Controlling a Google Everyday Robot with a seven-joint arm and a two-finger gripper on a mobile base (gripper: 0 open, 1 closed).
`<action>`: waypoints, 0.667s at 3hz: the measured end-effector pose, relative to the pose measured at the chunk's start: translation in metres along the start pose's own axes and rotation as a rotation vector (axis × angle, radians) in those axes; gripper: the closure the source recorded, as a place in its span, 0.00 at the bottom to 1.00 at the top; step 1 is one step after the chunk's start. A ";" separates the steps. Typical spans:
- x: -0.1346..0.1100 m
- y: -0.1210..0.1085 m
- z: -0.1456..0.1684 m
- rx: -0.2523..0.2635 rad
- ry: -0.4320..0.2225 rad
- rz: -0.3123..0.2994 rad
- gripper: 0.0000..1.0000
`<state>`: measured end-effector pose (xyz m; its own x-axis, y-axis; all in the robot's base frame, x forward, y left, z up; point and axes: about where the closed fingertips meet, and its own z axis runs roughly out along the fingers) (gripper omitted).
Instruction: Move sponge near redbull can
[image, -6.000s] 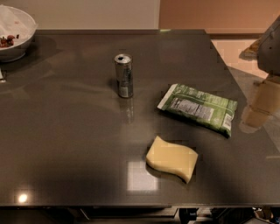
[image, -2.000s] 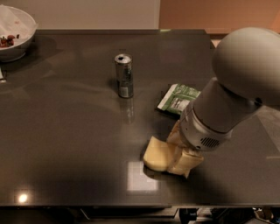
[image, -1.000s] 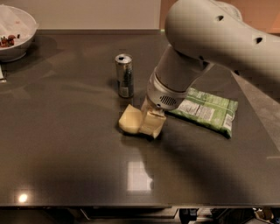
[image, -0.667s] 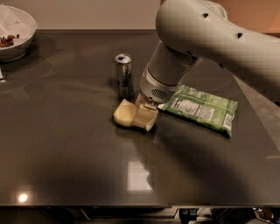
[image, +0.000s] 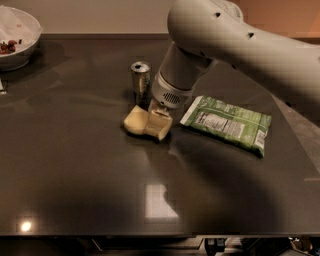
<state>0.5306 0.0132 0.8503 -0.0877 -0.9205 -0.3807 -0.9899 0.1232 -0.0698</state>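
Across the whole frame: dark glossy table (image: 75, 175), glare patch at lower centre.

Upper right, running down to centre: pale robot arm (image: 240, 40), the bulkiest thing in view. Its wrist housing hangs just right of the redbull can (image: 141, 80). Main risk as I judge it: any further push toward upper left, or a swing of the wrist on lifting away, clips the can. It is tall, slim and upright, so it likely tips or rolls.

Right of centre: green snack bag (image: 227, 122), flat, its near corner just beside the wrist. A sideways retreat could drag it.

Upper left corner: white bowl (image: 17, 55), well apart from everything else, no hazard.

Centre, a little left: sponge (image: 136, 121), just below and slightly right of the can's base. Cannot tell whether the two touch. Near enough to count as placed, I judge. Long axis runs left to right across the frame, dipping a little toward lower right, with the rounded end pointing left. Foam is soft, so it may spring or shift when let go and nudge the can.

On the sponge's right half: gripper (image: 159, 116), pressed down into the foam. Cannot tell how far open it is, or whether it grips the sponge or only bears on it.
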 end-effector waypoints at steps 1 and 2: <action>-0.001 0.000 0.001 -0.001 0.000 -0.002 0.36; -0.002 0.001 0.001 -0.002 0.001 -0.004 0.12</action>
<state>0.5298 0.0153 0.8499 -0.0838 -0.9213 -0.3797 -0.9905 0.1188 -0.0697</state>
